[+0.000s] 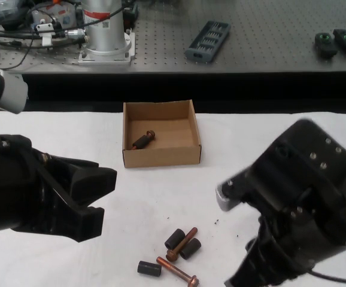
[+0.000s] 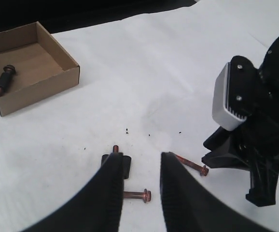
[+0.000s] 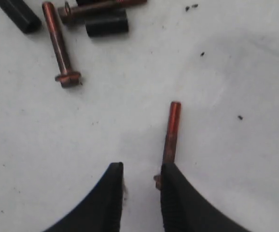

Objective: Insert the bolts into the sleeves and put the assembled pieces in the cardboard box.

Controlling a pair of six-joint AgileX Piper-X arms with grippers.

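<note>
The cardboard box (image 1: 161, 155) stands at the back edge of the table with one assembled bolt-and-sleeve piece (image 1: 143, 141) inside. In the left wrist view the box (image 2: 38, 89) holds that piece (image 2: 3, 79). Near the front edge lie black sleeves (image 1: 174, 238) and copper bolts (image 1: 177, 271). My left gripper (image 2: 139, 155) is part open, high above the sheet to the left of the sleeves and bolts. My right gripper (image 3: 141, 166) is open and low over the table, with a lone bolt (image 3: 171, 130) lying below the fingers (image 3: 175, 198) and its head partly hidden. Farther off lie two bolts (image 3: 61, 48) and sleeves (image 3: 106, 22).
The white sheet (image 1: 251, 137) covers the table. The right arm (image 2: 255, 125) stands well apart from the left gripper, just beyond the lone bolt (image 2: 191, 164). Behind the table, a perforated bench carries a metal column (image 1: 104, 30), a dark rack (image 1: 208, 39) and cables.
</note>
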